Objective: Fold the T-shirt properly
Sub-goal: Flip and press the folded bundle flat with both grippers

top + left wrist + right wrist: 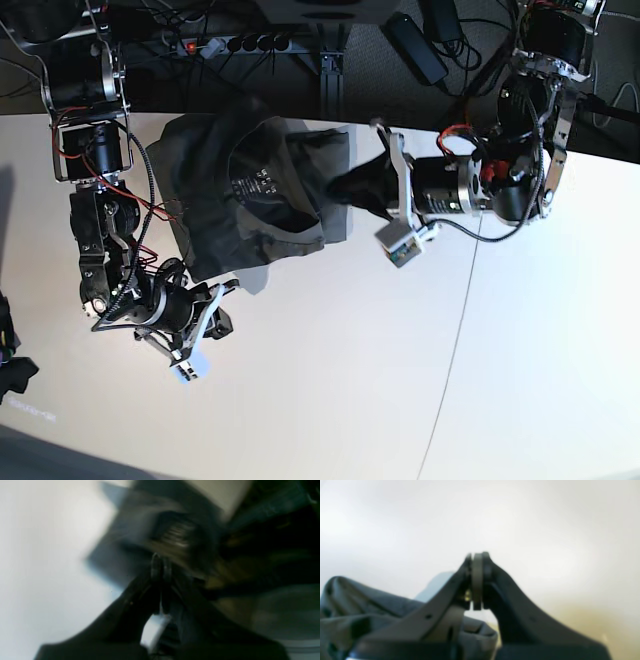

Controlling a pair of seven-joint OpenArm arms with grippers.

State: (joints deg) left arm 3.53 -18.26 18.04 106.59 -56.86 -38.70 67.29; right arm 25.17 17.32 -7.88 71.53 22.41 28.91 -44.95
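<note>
The T-shirt (255,195) is seen bunched at the far side of the white tabletop (340,380), neck opening turned up, a white printed label visible inside it. The left claw (383,140) is held at the shirt's edge nearest that arm; in the blurred left wrist view its fingers (160,566) are pressed together, though cloth between them cannot be made out. The right claw (477,557) is closed on nothing, raised clear of the tabletop just beside the shirt's near corner, dark fabric (357,610) lying beside it
</note>
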